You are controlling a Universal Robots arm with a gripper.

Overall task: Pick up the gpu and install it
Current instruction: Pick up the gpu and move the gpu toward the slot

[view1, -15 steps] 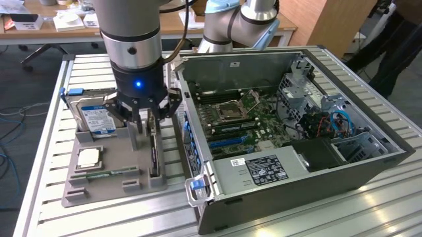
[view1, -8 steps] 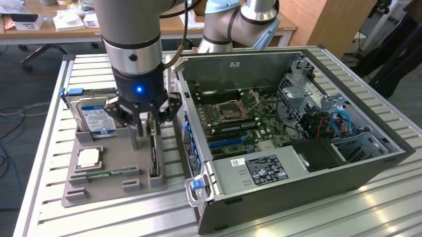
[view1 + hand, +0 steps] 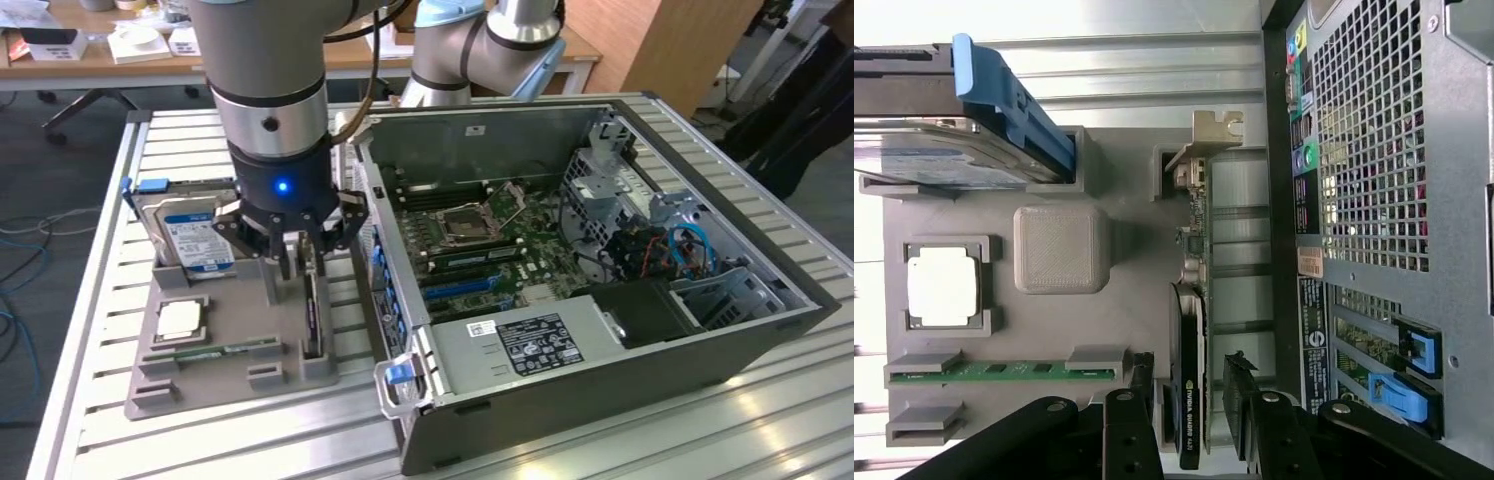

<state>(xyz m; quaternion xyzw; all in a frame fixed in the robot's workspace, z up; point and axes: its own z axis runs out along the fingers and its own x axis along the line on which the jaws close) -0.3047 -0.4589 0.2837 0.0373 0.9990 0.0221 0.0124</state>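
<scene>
The gpu [image 3: 312, 322] is a thin black card standing on its edge in a slot of the grey holder [image 3: 234, 300], beside the open computer case [image 3: 574, 260]. In the wrist view the gpu [image 3: 1194, 240] runs from its silvery bracket [image 3: 1204, 135] down between my fingers. My gripper [image 3: 302, 268] is lowered over the card and open, with one finger [image 3: 1142, 395] on each side of it and a small gap on both sides. In that view the gripper [image 3: 1190, 365] straddles the card's black end. Nothing is gripped.
The holder also carries a blue-labelled hard drive [image 3: 194, 238], a processor chip [image 3: 178, 320] and a green memory stick [image 3: 214, 352]. The case wall [image 3: 1374, 200] stands close beside the card. The motherboard [image 3: 467, 225] with blue slots [image 3: 461, 290] lies exposed inside the case.
</scene>
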